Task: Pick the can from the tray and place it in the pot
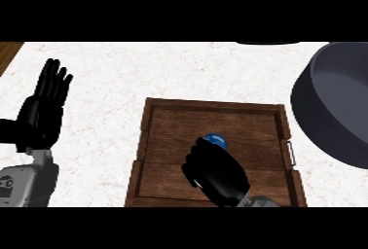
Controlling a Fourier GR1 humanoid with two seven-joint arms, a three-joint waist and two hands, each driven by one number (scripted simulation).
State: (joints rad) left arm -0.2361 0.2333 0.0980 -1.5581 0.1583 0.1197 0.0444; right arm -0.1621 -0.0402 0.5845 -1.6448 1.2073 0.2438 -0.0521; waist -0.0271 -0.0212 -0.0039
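Observation:
A brown wooden tray lies on the white counter at centre. A blue can stands in the tray's middle; only its top shows above my right hand, whose fingers curl round it and hide the rest. A large dark grey pot sits at the right edge, partly cut off, its opening facing up. My left hand rests open at the left edge, fingers pointing up, well away from the tray.
The white marbled counter stretches behind and left of the tray. A brown strip of counter edge shows at the top left corner. A small metal handle sits on the tray's right wall.

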